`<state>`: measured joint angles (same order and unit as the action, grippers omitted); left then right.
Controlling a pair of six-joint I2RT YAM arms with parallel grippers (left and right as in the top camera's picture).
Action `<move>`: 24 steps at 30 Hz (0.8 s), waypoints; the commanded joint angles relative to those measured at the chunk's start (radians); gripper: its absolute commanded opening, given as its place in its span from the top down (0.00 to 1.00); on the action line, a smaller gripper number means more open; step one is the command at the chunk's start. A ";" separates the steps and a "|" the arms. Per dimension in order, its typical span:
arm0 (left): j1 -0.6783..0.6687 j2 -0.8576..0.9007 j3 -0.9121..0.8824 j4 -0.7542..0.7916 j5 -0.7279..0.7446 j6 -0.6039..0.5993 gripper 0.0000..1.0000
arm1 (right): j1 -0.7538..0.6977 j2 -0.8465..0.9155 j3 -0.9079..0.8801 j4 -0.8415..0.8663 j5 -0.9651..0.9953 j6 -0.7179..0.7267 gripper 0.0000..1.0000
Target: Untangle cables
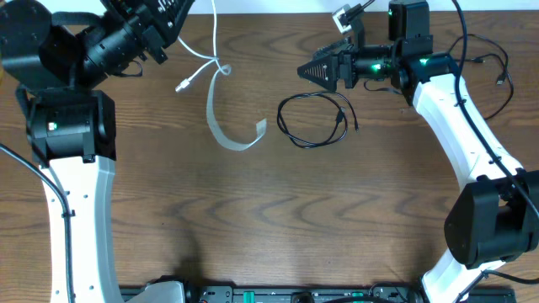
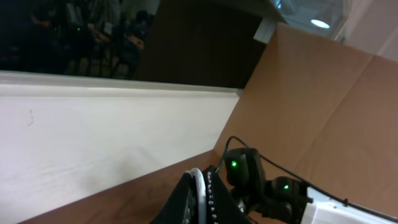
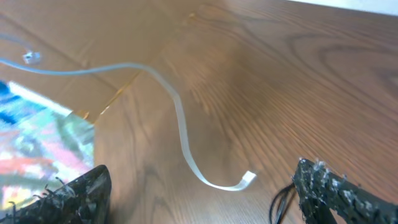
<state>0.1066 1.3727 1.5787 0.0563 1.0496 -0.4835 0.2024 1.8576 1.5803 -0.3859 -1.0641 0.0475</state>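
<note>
Right hand [image 3: 202, 169] is hovering released, fingers spread wide, above the brown wooden worktop [image 1: 253, 219]. Thin black looped cable [image 1: 312, 119] is lying just beside it. Leftward, the flat white cable [image 1: 221, 126] is curving, apart from the black one. Left hand [image 2: 199, 182] is looking clenched.

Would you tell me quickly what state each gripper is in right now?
Left gripper: closed, apparently pinching the white cable.
Right gripper: open, holding nothing, near the black cable.
</note>
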 commanded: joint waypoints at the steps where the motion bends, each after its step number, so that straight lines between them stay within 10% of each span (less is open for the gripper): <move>1: -0.002 -0.013 0.010 0.048 0.024 -0.085 0.93 | 0.019 -0.019 0.023 0.070 -0.171 -0.034 0.11; 24: -0.056 -0.015 0.010 0.377 0.008 -0.640 0.92 | 0.282 -0.019 0.023 0.555 0.029 0.193 0.09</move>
<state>0.0944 1.3705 1.5787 0.4240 1.0637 -1.0706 0.4545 1.8576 1.5902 0.1658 -1.1496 0.1989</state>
